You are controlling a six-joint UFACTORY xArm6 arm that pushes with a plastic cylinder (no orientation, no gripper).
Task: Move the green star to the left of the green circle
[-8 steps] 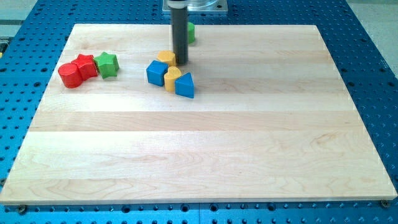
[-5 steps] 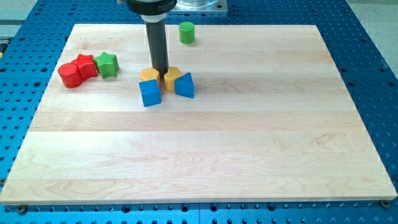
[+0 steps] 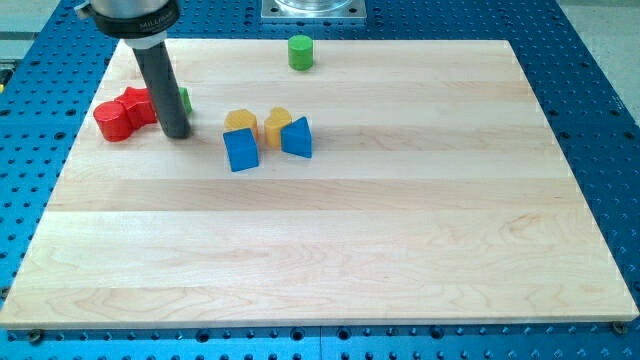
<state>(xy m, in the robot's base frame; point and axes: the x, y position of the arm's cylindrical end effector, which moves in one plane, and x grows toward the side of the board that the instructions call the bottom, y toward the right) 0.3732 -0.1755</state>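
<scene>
The wooden board (image 3: 400, 240) is the largest thing in view: pale, smooth planks with a faint grain, lying on a blue perforated table (image 3: 600, 120). Such a surface probably lets small blocks slide easily.

The arm carries no pincer, so there is nothing to open or close; it ends in a straight dark rod, and its tip (image 3: 175, 135) rests on the board at the far left. The rod stands in front of the green star (image 3: 184, 101), hiding all but a sliver at the rod's right edge. The tip appears to sit just near of the star, though contact cannot be confirmed.

The star looks like a small, stiff, light block, likely to skid and spin when nudged off-centre. It cannot be grasped, only pushed, so the sensible contact is on its left side, pressing through its middle toward the right and far. That side is crowded: a red star (image 3: 138, 103) and a red cylinder (image 3: 112, 121) sit touching one another just left of the rod.

The green circle (image 3: 300, 51), a short cylinder, stands well apart at the far edge. Near of the line between it and the star lie an orange block (image 3: 240, 122), a blue cube (image 3: 241, 149), an orange block with a rounded top (image 3: 278, 125) and a blue triangle (image 3: 297, 137).
</scene>
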